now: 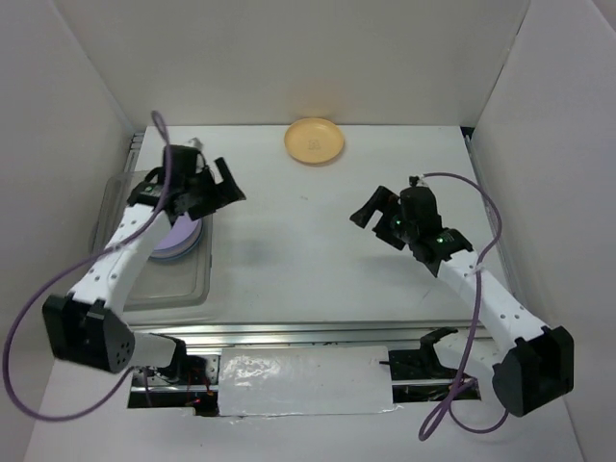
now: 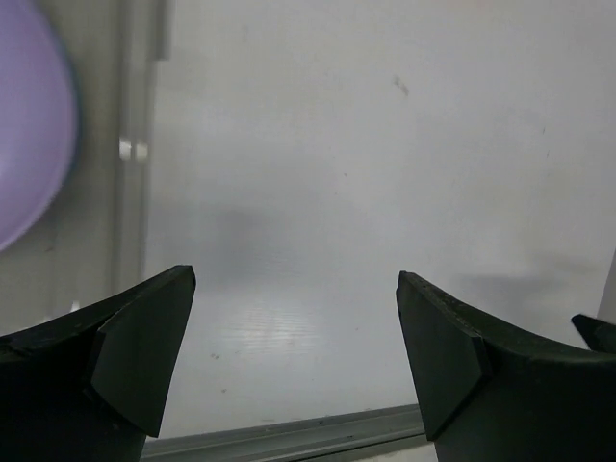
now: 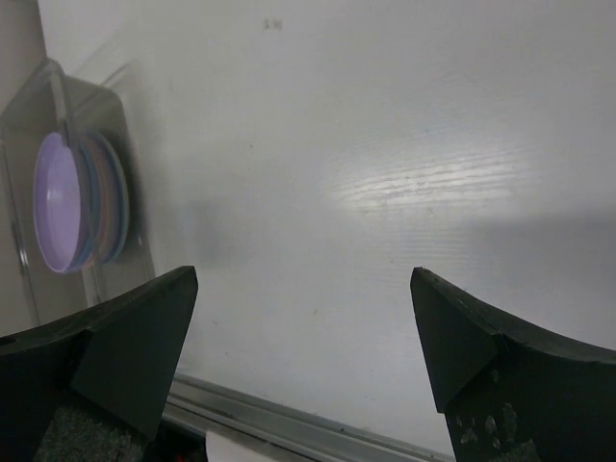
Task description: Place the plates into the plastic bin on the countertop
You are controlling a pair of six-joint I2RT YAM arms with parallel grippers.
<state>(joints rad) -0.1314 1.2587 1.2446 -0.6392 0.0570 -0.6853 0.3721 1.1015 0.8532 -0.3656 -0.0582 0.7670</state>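
Observation:
An orange-yellow plate (image 1: 314,141) lies alone at the far middle of the white countertop (image 1: 318,250). The clear plastic bin (image 1: 168,289) sits at the left and holds a stack of plates with a lilac one on top (image 1: 178,241). The right wrist view shows the stack edge-on (image 3: 77,202), with blue and orange rims under the lilac. My left gripper (image 1: 229,188) is open and empty, just right of the bin, above the countertop. The lilac plate (image 2: 29,144) lies to its left. My right gripper (image 1: 373,218) is open and empty over the middle right of the countertop.
White walls close in the left, back and right sides. A metal rail (image 1: 308,332) runs along the front edge and shows in both wrist views (image 2: 289,438) (image 3: 289,423). The bin's wall (image 2: 135,144) stands between the left gripper and the stack.

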